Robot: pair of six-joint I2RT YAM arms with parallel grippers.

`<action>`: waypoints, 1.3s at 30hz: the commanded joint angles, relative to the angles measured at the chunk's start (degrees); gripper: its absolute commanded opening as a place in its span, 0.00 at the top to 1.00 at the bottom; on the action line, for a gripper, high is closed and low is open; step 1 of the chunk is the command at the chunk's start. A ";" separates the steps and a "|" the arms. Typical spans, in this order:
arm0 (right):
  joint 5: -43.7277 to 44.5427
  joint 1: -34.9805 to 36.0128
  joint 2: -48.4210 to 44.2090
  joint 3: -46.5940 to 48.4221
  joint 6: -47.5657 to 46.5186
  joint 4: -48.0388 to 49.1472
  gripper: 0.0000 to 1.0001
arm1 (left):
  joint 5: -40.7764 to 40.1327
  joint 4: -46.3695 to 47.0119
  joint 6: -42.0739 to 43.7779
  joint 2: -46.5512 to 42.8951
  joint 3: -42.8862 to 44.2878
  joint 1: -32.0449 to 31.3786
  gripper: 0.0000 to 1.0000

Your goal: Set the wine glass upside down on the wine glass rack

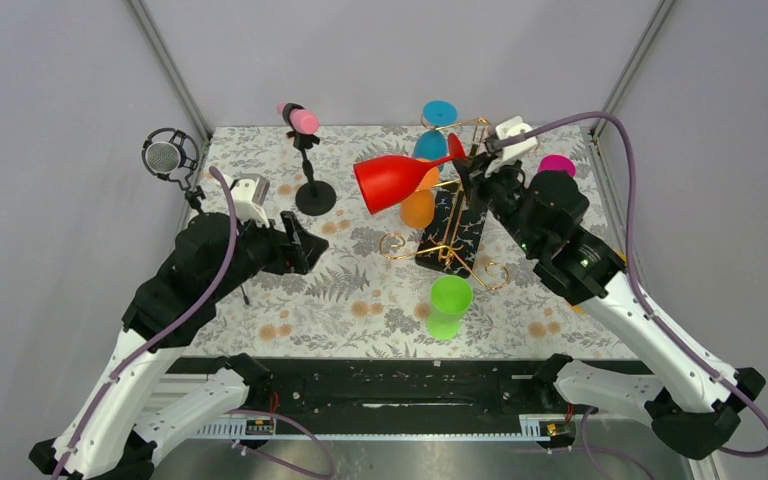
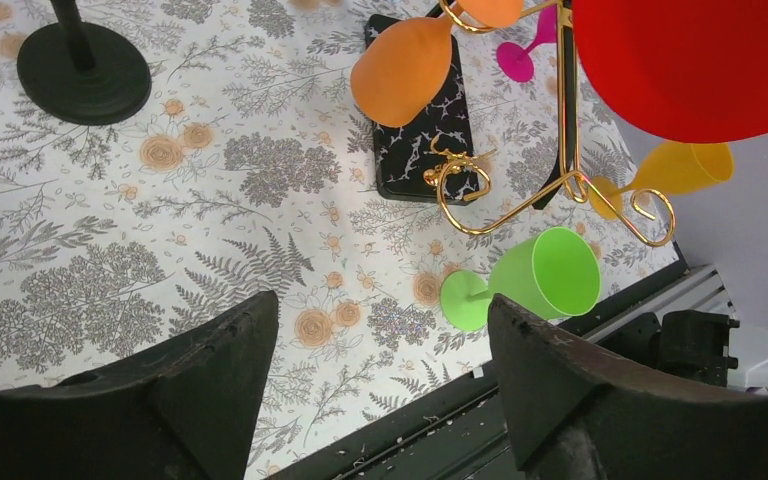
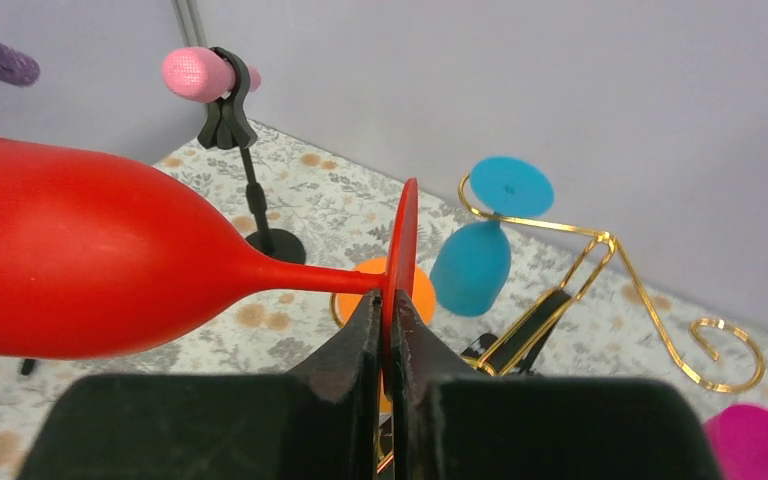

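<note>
red wine glass (image 1: 392, 180) in right fingers (image 3: 375, 318), blue glass (image 1: 430, 147) hung on rack (image 1: 457, 228)

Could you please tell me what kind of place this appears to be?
Probably an enclosed robot test booth: plain grey walls framed by metal posts, a pink microphone on a stand, and a floral-covered table.

Robotics test cell: plain grey panels (image 1: 50, 150) on metal corner posts (image 1: 165, 60) box in a floral-clothed table (image 1: 360, 300). A left arm (image 1: 205, 265) and a right arm (image 1: 560, 225), both trailing purple cables (image 1: 624, 140), are bolted to a black rail (image 1: 390, 385) at the near edge. A pink microphone (image 1: 300, 120) and a grey microphone (image 1: 165, 157) stand behind.
</note>
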 commanded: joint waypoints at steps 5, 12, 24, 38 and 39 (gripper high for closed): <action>3.08 7.11 7.70 3.51 -26.33 13.98 1.00 | -3.44 0.02 -2.10 -1.24 -1.31 0.35 0.20; 9.47 12.64 14.04 4.13 -45.45 22.47 1.00 | -3.03 0.08 -1.23 -1.15 -1.76 0.37 0.06; 6.90 13.72 19.96 1.43 -59.81 24.50 1.00 | -2.28 1.43 0.62 -0.37 -1.91 0.42 0.04; 4.41 14.25 15.39 -12.65 -72.41 27.45 1.00 | 1.16 4.22 0.84 1.35 -0.84 0.34 0.04; 4.99 14.25 15.12 -13.33 -72.63 27.26 1.00 | 1.32 4.26 1.04 1.58 -0.54 0.36 0.04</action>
